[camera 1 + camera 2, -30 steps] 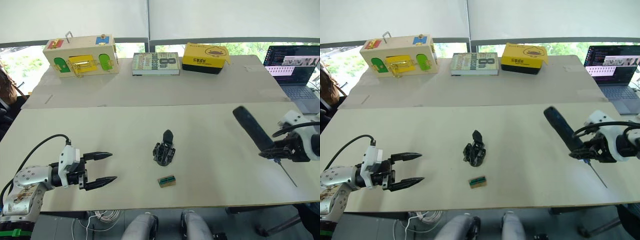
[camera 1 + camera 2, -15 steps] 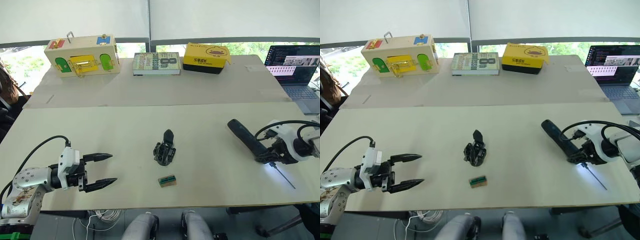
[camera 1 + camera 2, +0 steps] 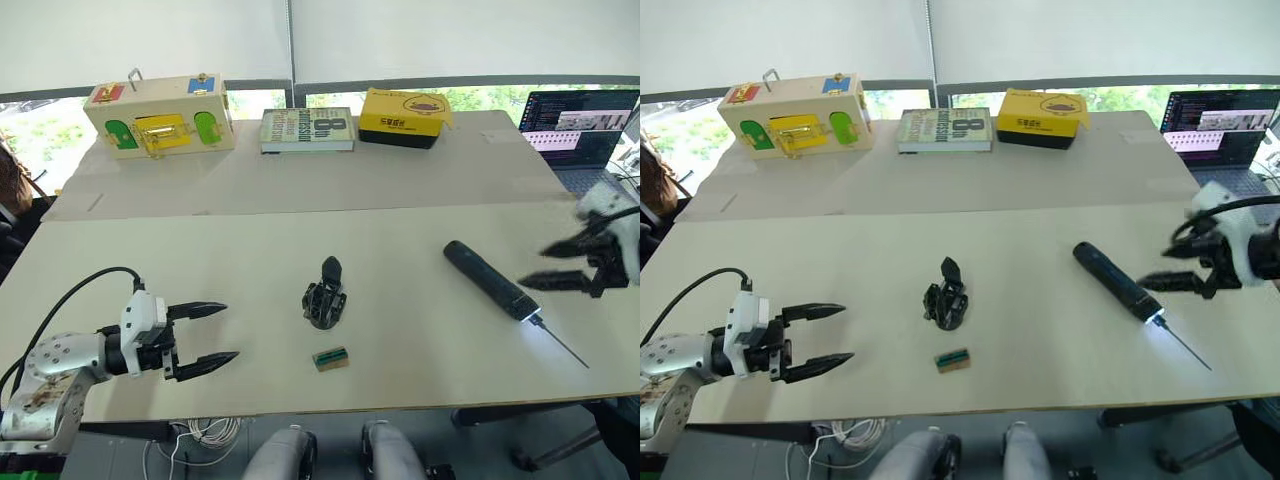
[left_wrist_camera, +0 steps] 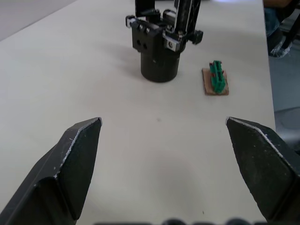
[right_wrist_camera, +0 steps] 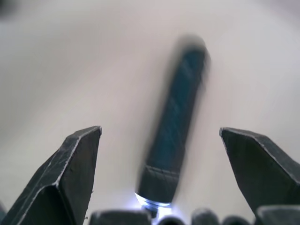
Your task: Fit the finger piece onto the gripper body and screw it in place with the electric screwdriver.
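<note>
The electric screwdriver [image 3: 490, 282] lies flat on the table at the right, its thin bit pointing to the front edge and a light glowing at its nose. My right gripper [image 3: 535, 268] is open just right of it, apart from it; the right wrist view has the screwdriver [image 5: 176, 136] between the spread fingers. The gripper body [image 3: 324, 305] stands at mid-table with the finger piece [image 3: 331, 268] sticking up from its top. My left gripper [image 3: 230, 331] is open and empty at the front left, pointing toward the gripper body [image 4: 161, 54].
A small green-topped tan block [image 3: 331, 358] lies just in front of the gripper body. On the far table stand a wooden latch box [image 3: 160, 113], a book [image 3: 307, 128], a yellow box [image 3: 404, 115] and a laptop [image 3: 575, 130] at far right.
My right gripper lowered the screwdriver onto the table, let go of it, opened and drew back to the right. The left gripper stayed put.
</note>
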Action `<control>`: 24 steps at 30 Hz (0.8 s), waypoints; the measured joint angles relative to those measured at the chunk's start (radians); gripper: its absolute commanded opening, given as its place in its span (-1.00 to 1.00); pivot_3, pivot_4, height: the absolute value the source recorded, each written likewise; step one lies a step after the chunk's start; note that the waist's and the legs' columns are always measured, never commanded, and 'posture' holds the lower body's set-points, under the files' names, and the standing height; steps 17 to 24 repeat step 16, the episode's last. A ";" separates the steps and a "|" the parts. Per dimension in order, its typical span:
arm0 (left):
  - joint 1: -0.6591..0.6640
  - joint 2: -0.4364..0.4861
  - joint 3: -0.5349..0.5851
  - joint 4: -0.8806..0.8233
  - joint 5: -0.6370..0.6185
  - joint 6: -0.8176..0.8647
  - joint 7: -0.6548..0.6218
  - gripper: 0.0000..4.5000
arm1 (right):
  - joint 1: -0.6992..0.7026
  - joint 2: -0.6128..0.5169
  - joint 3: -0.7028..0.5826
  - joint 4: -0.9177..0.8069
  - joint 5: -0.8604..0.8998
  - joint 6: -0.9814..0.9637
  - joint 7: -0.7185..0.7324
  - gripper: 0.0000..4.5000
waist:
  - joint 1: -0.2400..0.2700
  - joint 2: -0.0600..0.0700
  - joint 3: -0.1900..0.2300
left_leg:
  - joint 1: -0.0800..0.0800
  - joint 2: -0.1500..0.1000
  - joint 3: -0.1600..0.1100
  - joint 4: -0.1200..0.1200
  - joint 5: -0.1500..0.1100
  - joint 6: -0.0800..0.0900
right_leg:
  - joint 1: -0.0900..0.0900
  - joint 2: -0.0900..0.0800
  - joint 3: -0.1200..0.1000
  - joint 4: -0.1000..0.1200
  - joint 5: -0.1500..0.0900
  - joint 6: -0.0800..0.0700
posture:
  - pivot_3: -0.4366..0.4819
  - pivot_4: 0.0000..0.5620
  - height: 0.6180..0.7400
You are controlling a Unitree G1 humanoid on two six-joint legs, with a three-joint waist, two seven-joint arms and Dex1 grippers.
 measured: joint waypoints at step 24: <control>0.124 -0.003 0.140 0.196 0.153 -0.233 0.113 1.00 | 0.262 0.416 -0.098 -0.181 0.062 -0.711 0.102 0.99 | 0.016 -0.009 0.000 | 0.011 -0.001 0.004 0.000 -0.001 0.000 | 0.006 -0.001 0.004 -0.001 0.001 0.002 | -0.05 -0.47 1.00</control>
